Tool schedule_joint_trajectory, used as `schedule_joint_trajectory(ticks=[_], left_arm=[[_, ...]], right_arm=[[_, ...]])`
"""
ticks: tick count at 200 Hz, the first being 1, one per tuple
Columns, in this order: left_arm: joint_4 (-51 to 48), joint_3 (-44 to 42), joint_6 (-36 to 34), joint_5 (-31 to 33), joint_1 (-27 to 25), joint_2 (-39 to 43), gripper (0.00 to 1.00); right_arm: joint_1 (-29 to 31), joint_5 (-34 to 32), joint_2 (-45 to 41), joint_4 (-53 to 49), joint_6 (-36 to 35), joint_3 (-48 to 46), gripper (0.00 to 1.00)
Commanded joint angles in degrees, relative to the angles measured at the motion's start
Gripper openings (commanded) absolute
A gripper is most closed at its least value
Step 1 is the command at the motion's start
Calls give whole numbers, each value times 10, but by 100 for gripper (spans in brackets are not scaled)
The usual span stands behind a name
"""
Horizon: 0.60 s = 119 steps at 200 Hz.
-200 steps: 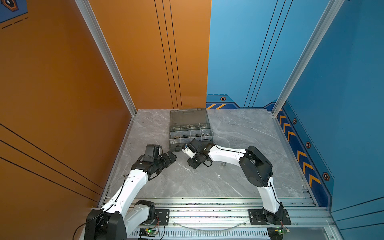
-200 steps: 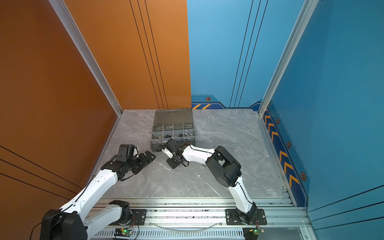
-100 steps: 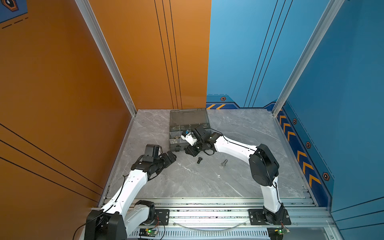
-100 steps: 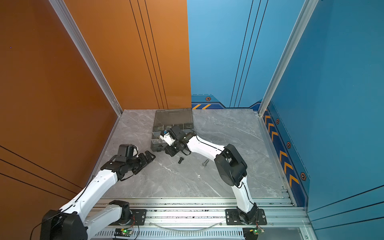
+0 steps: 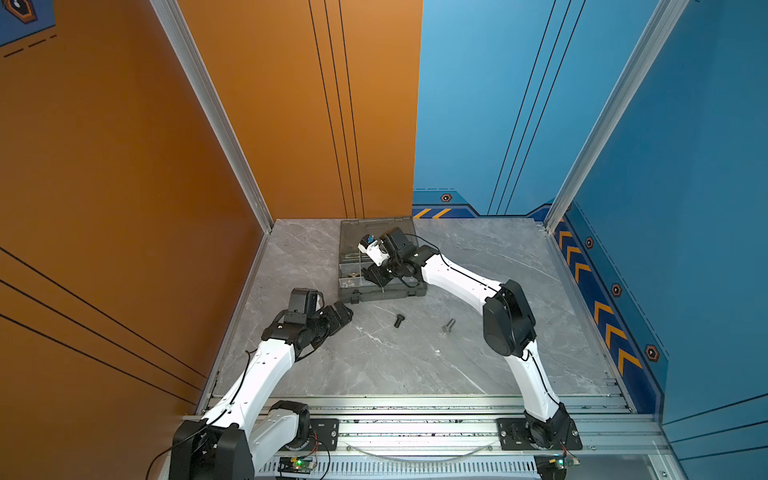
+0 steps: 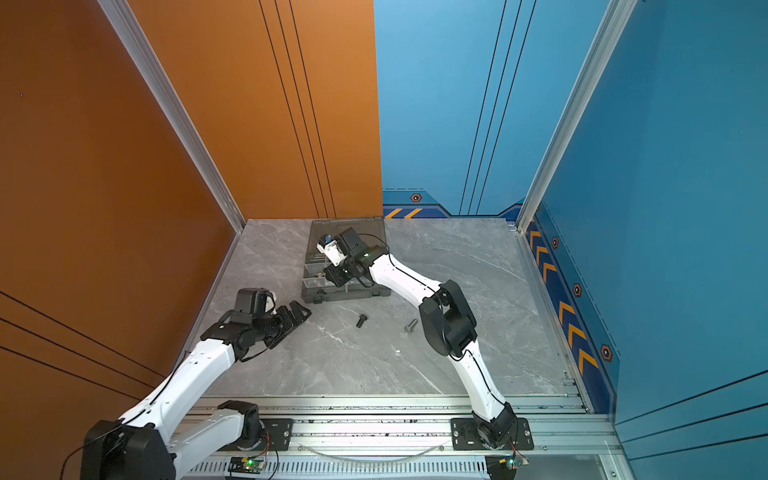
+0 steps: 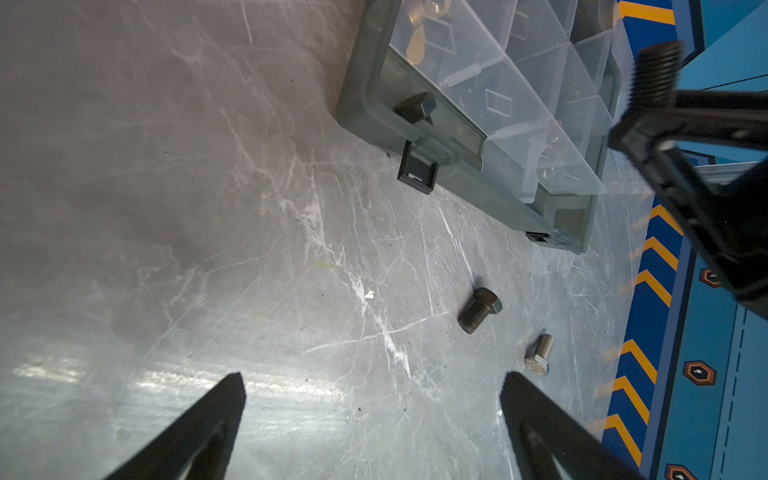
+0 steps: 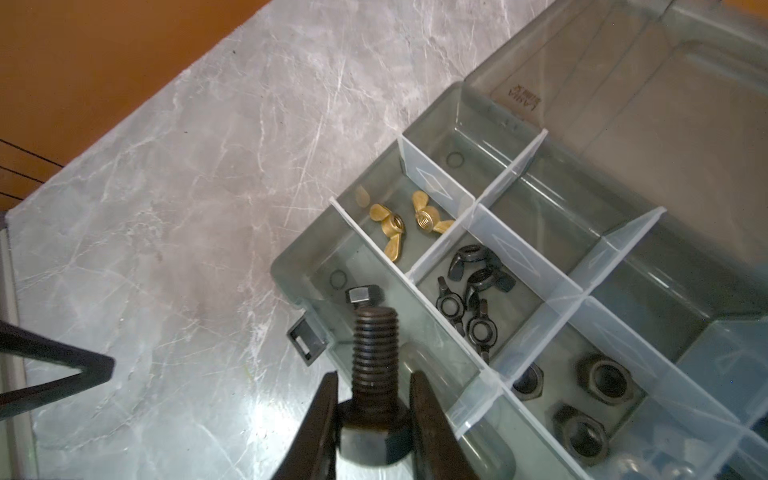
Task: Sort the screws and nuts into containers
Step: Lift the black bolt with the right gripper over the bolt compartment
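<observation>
Screws (image 6: 361, 320) lie loose on the grey marbled surface (image 5: 374, 365). A black screw (image 5: 399, 320) sits apart from a silver screw (image 5: 448, 325) to its right, both in front of the organiser case and clear in both top views. Just left of them the left end effector (image 5: 345, 312) hovers low over the surface, jaws spread wide and holding nothing.

Beyond, the dark grey organiser case (image 5: 376, 294) stands open. The right end effector (image 8: 374, 376) hangs over its near left corner, jaws clamped on the hex head of a second black screw (image 8: 374, 353), whose threaded shank points out past the fingertips. Beneath it, a third black screw (image 8: 363, 296) lies in the corner compartment. Neighbouring compartments hold brass wing nuts (image 8: 399, 226), black wing nuts (image 8: 473, 291) and black hex nuts (image 8: 582, 399).

Farthest back, the smoky lid (image 5: 376, 226) is folded open toward the far wall.
</observation>
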<state>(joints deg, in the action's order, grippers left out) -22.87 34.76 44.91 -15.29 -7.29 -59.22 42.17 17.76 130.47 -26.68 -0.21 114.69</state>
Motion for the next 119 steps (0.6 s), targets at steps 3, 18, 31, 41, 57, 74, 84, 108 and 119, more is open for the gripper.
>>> schedule_joint_trajectory(ticks=[3,18,31,41,57,74,84,108,119], left_arm=[[4,0,2,-11,8,10,98],[4,1,2,-12,7,9,98],[4,2,2,-12,7,10,98],[4,1,2,-12,8,9,98],[4,2,3,-13,7,10,98],[4,2,3,-14,8,10,98],[4,2,3,-13,7,11,98],[4,2,4,-13,7,12,98],[4,2,4,-13,8,12,98]], right_arm=[[-5,-13,15,-19,-10,30,0],[-5,-15,23,-21,-10,31,0],[-5,-15,28,-22,-10,30,0],[-5,-17,33,-22,-10,31,0],[-4,-21,40,-22,-10,31,0],[-4,-22,45,-22,-10,33,1],[-4,-26,49,-25,-10,37,5],[-5,-34,57,-30,-12,45,14],[-5,-37,60,-32,-13,47,17]])
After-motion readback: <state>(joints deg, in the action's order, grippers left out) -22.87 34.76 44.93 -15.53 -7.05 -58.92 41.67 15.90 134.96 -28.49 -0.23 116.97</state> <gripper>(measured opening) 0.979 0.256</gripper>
